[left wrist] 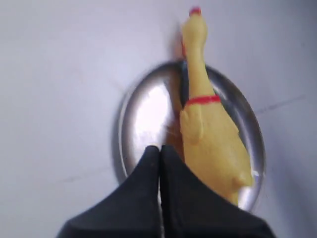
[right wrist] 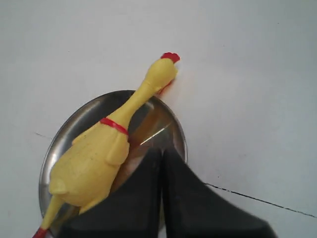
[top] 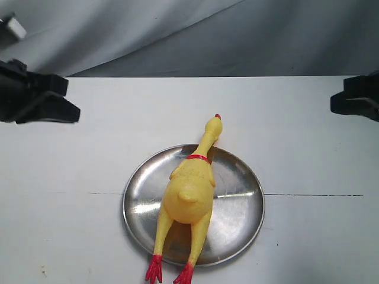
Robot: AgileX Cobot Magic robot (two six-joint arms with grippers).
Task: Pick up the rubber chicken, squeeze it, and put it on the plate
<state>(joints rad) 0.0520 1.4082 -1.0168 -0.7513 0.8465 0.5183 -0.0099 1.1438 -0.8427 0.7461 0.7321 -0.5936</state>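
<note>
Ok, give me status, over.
Left gripper shut, empty; right gripper shut, empty. Rubber chicken lying on plate, head and feet past the rim. Nothing in the way.

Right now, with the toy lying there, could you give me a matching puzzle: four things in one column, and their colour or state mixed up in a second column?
Things:
1. rubber chicken
2. plate
3. left pincer
4. chicken's collar

Descriptions:
A. shiny silver
B. thin red band
C. yellow, lying on the plate
D. black, shut, holding nothing

Pairs: 1-C, 2-A, 3-D, 4-B.
</note>
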